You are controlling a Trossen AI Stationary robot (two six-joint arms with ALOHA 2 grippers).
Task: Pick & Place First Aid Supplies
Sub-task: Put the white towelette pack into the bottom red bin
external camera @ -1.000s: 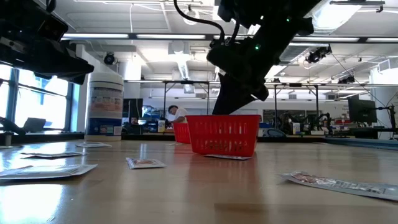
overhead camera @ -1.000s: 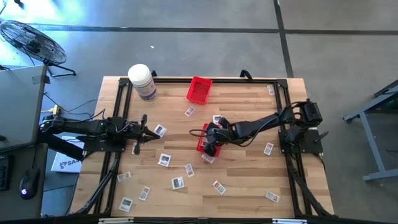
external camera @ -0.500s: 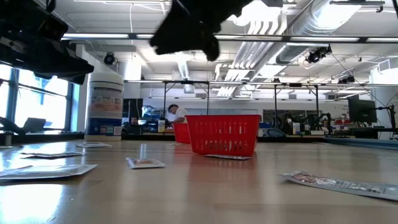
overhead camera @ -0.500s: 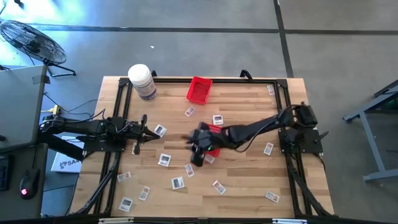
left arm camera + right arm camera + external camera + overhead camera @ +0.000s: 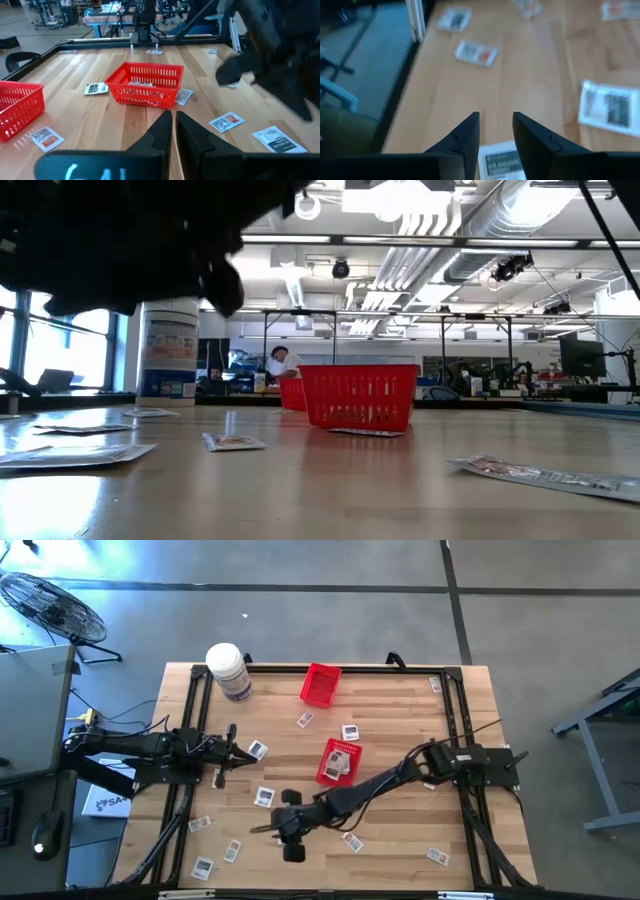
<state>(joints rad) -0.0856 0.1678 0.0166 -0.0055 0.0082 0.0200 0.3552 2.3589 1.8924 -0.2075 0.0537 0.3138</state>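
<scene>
Small white-grey packets lie flat and scattered on the wooden table, among them one point(image 5: 264, 797), one point(image 5: 352, 840) and one point(image 5: 232, 850). A red mesh basket point(image 5: 338, 761) at mid-table holds a few packets. My right arm reaches across to the table's near-left part. Its gripper point(image 5: 288, 838) is open and empty, hanging over a packet point(image 5: 502, 162) that shows below its fingers in the right wrist view. My left gripper point(image 5: 172, 119) is shut and empty. It waits at the table's left side, next to a packet point(image 5: 257, 749).
A second red basket point(image 5: 320, 684) and a big white jar point(image 5: 228, 670) stand by the far edge. More packets lie near the right side point(image 5: 437, 856) and the far-right corner point(image 5: 434, 683). A black frame point(image 5: 455, 715) borders the table. A person shows far behind in the low view point(image 5: 283, 362).
My right gripper has swung away from above the middle red basket toward the table's near-left part, and now hangs over the packets there. In the low view it has passed leftward and closer to the camera. The basket and packets have stayed in place.
</scene>
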